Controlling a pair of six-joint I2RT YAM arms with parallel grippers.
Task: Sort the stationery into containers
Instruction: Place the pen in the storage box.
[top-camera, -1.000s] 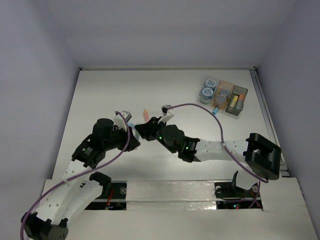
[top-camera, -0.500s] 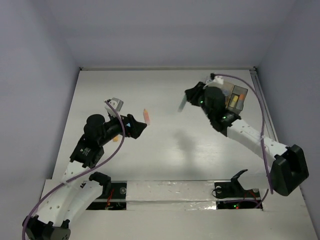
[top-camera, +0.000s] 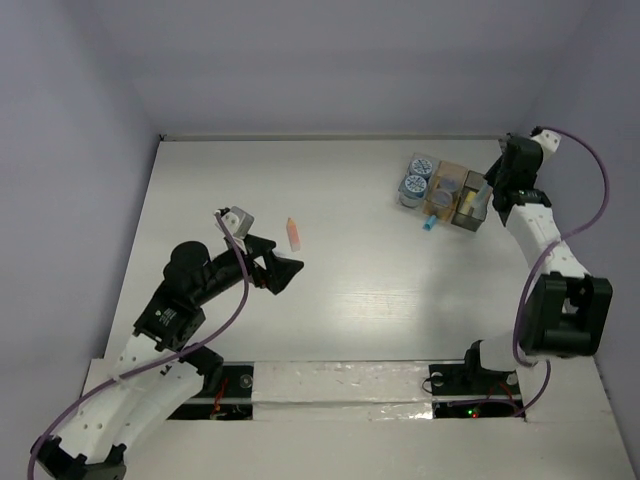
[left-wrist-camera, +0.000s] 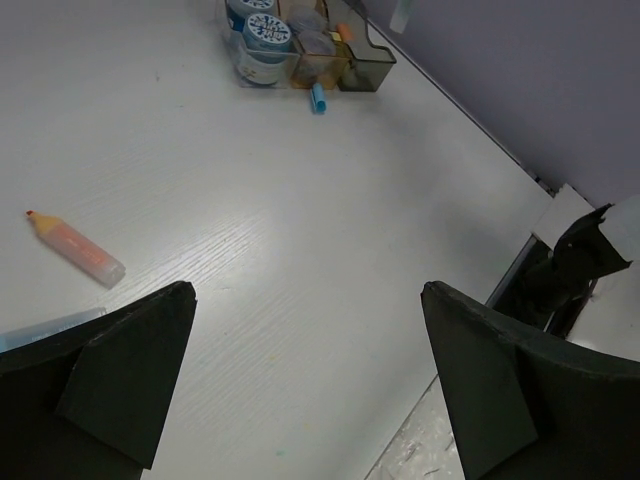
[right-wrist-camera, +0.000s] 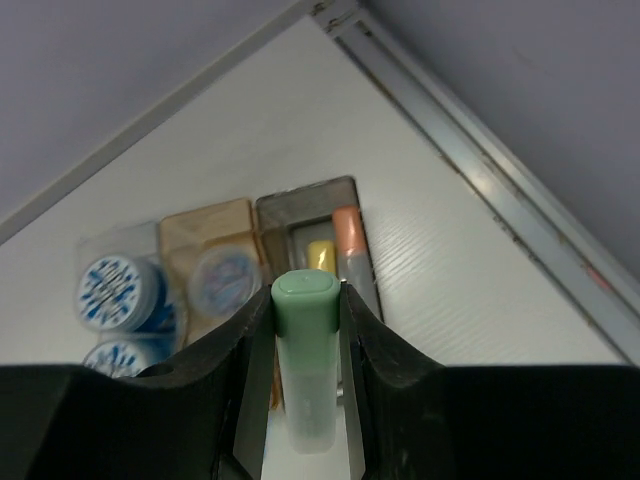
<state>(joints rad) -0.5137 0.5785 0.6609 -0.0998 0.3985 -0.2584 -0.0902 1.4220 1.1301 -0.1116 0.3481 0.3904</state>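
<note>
The right arm now reaches to the upper right of the top view, where a second ago it was low in the centre beside the left arm. Its right tool (right-wrist-camera: 305, 300) pinches a green-capped marker (right-wrist-camera: 304, 390) and hangs over the smoky grey box (right-wrist-camera: 300, 205). A yellow and an orange-pink marker already lie side by side in that box. The amber box (right-wrist-camera: 215, 225) touches the grey one on its left and holds a patterned roll (right-wrist-camera: 224, 275). So the carry looks finished, and what remains is probably to lower and release the marker.

The left tool (left-wrist-camera: 307, 300) now sits a little higher in the top view, with its fingers spread wide and nothing between them. The orange marker (left-wrist-camera: 78, 250) lies in the same place on the table (left-wrist-camera: 300, 230), at the left of the left wrist view, and looks the natural next pick. A blue marker (left-wrist-camera: 318, 97) also lies loose, just beside the boxes and outside them.
</note>
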